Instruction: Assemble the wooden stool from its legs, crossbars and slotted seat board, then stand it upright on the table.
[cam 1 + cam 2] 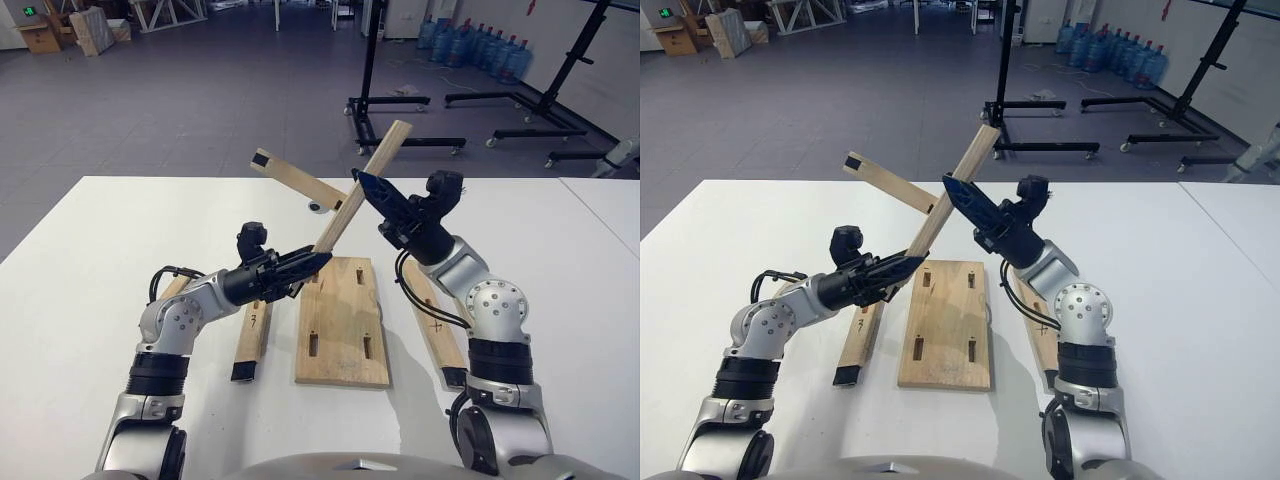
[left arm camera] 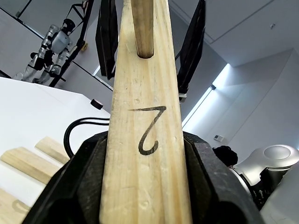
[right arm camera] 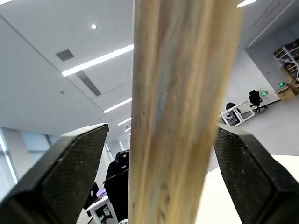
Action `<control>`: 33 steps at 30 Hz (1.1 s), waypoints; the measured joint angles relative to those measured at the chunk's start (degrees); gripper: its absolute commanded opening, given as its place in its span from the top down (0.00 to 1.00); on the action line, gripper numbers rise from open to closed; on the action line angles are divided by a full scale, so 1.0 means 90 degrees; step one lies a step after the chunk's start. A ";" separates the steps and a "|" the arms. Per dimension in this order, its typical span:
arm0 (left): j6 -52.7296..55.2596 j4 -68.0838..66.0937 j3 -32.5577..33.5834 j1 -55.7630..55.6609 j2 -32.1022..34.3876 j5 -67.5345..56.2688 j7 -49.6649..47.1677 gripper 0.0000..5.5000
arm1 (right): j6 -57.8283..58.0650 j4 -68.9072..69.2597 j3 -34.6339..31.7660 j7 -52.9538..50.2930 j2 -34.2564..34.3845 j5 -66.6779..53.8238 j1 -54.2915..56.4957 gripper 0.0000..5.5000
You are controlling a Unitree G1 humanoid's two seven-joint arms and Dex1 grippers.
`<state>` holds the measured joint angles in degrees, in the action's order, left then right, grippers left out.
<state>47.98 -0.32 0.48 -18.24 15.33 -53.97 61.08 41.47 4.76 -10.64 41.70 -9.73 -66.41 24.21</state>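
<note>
A wooden leg [image 1: 385, 150] marked "2" [image 2: 149, 135] rises on a slant above the slotted seat board [image 1: 340, 320], which lies flat on the white table [image 1: 90, 260]. A crossbar [image 1: 295, 177] with a black end sticks out of the leg toward the left. My left gripper [image 1: 310, 262] is shut on the leg's lower end. My right gripper [image 1: 362, 182] straddles the leg higher up, its fingers [image 3: 79, 172] spread with a gap on one side. Three more legs lie flat, one [image 1: 252, 340] left of the board, two [image 1: 435, 325] right of it.
Another wooden piece [image 1: 175, 287] lies partly under my left arm. A second white table [image 1: 610, 205] adjoins at the right. Black wheeled racks [image 1: 400, 105] and water bottles [image 1: 480, 45] stand on the floor beyond the table's far edge.
</note>
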 measured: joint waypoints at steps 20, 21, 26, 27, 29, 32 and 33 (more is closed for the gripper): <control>-0.0993 -0.0205 -0.0080 0.0157 -0.0390 0.0642 -0.0193 0.47 | -0.0060 -0.0002 0.0049 0.0539 -0.0526 0.0835 0.0153 0.62; -0.1060 -0.0355 -0.0072 0.0143 -0.0465 0.0709 -0.0339 0.44 | -0.0117 -0.0062 0.0011 0.0561 -0.0588 0.0914 0.0158 0.62; -0.1079 -0.1066 0.0224 0.0261 -0.0377 0.0913 -0.0618 0.29 | -0.0407 -0.0237 -0.0668 0.1188 -0.1245 0.0754 0.0725 0.63; -0.1084 -0.1117 0.0274 0.0271 -0.0338 0.0926 -0.0620 0.26 | -0.0497 -0.0327 -0.0677 0.1279 -0.1266 0.0775 0.0794 0.63; -0.1143 -0.1306 0.0378 0.0320 -0.0200 0.1084 -0.0650 0.25 | -0.1105 -0.1091 -0.0944 0.1177 -0.1279 0.1119 0.1072 0.63; -0.1381 -0.1671 0.0421 0.0444 -0.0060 0.1520 -0.0887 0.25 | -0.2314 -0.1906 -0.0698 0.1608 -0.1529 0.2277 0.1185 0.63; -0.1457 -0.1786 0.0439 0.0452 -0.0065 0.1619 -0.0987 0.25 | -0.2630 -0.2040 -0.0428 0.1882 -0.1584 0.2664 0.1180 0.63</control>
<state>34.86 -16.39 4.43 -14.17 14.75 -39.40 52.19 17.80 -13.61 -14.49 58.63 -23.99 -42.44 34.83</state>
